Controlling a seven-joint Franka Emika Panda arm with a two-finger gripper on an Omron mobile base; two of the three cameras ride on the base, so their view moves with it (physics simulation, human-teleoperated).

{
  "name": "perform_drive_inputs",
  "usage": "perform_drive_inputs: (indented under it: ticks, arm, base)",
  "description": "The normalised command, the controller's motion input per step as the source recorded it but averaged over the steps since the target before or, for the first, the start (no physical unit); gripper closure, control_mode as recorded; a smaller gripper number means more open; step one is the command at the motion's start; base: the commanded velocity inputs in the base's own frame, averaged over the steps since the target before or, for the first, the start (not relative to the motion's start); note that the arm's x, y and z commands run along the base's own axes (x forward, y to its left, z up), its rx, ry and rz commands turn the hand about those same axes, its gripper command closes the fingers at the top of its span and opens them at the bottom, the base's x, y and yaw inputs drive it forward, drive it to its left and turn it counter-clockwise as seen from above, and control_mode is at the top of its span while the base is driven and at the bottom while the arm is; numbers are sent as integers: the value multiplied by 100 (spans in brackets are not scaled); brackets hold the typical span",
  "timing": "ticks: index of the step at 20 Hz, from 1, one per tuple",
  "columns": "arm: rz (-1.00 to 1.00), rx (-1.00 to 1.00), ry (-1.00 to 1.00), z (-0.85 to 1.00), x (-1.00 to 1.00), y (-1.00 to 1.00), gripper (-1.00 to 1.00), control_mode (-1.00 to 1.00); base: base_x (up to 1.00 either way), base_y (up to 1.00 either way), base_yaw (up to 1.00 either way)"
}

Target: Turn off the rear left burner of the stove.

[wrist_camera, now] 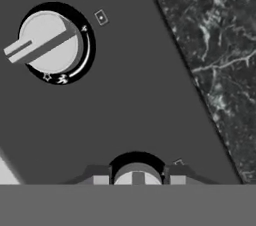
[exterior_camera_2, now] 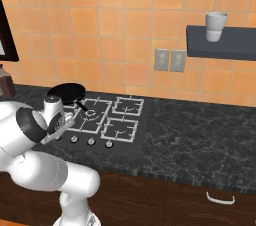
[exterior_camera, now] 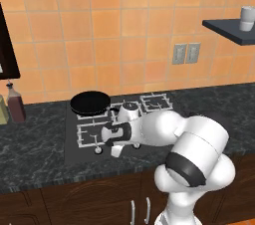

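I read the stove (exterior_camera_2: pixel 137 142) as a flat black glass cooktop set into a dark marbled counter (exterior_camera_2: pixel 200 130), carrying pale-grey wire grates and a row of small round silver knobs along its front edge. The rear left burner (exterior_camera_2: pixel 70 91) sits at the back left corner, near the orange tiled wall; a round black pan (exterior_camera: pixel 90 102) lies over it, so I see almost none of its grate in either base view. The gripper (wrist_camera: pixel 136 179) is low over the front left part of the cooktop, pointing down at the knob row. In the hand view its two fingertips (wrist_camera: pixel 101 179) stand on either side of a silver knob (wrist_camera: pixel 136 174) at the bottom edge, very close to it; the jaws are spread wider than the knob, and I cannot tell whether the pads touch it, since the lower part is cut off. A second knob (wrist_camera: pixel 49 42) sits up and to the left in the hand view, round, silver, with a raised bar across its face and a black dial ring marked with small white flame symbols. A white cup (exterior_camera_2: pixel 216 26) stands on the dark wall shelf (exterior_camera_2: pixel 220 45) to the right.
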Motion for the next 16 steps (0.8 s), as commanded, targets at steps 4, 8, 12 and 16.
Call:
perform_drive_inputs:
  ticks: [4, 8, 12, 16]
  arm:
    - [-78, 11, 0, -1, 10, 12, 100, -100]
    - [-80, 8, 0, -2, 27, 31, 100, -100]
    - [-83, 3, 0, 0, 27, 49, 100, -100]
    - [-83, 2, -1, 0, 20, 56, 100, -100]
  base:
    - [0, 0, 0]
    - [0, 0, 0]
    - [0, 0, 0]
    - [0, 0, 0]
